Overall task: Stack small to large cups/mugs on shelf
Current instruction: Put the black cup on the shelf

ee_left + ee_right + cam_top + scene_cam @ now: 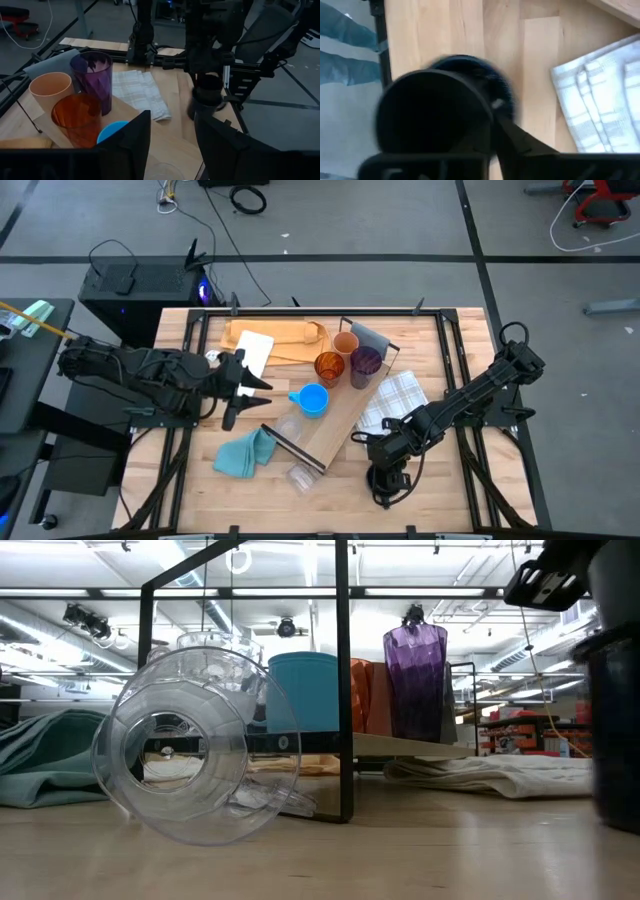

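The shelf lies slantwise across the table's middle. On its board stand a tan cup, an amber cup, a purple tumbler and a light blue mug. Two clear cups lie near its near end; one fills the low view. My right gripper is shut on a black cup near the table's near right. My left gripper is open and empty, left of the light blue mug. My right gripper holds the black cup from above, fingers pointing down. One finger lies along the cup's rim; the cup itself hides the other finger. The cup is upright, its base in or just above a second dark cup on the table; which, I cannot tell.
A white checked cloth lies right of the shelf, beside the right arm. A teal cloth lies left of the shelf's near end. A tan cloth and a pale board lie at the far left.
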{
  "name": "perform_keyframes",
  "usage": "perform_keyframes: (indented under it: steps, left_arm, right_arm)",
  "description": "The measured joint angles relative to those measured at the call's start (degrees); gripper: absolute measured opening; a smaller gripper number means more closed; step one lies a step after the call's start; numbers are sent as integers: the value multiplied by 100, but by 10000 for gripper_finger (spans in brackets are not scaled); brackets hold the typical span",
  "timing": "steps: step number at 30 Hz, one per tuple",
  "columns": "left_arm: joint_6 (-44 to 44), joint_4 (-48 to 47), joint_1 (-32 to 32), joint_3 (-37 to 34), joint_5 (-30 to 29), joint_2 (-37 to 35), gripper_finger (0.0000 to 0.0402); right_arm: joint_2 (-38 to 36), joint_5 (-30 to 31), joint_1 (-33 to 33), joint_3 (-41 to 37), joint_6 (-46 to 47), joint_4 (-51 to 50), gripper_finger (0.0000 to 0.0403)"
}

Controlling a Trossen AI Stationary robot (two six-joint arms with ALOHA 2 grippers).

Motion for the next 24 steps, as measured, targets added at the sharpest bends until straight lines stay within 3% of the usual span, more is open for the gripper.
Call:
perform_keyframes:
  steps: [12, 24]
  left_arm:
    - [33, -124, 0, 0, -4, 2, 156]
    - [33, -172, 0, 0, -4, 7, 149]
  right_arm:
    - [-15, -30, -99, 239, -49, -293, 5]
    - [-17, 249, -406, 1649, -265, -1523, 2]
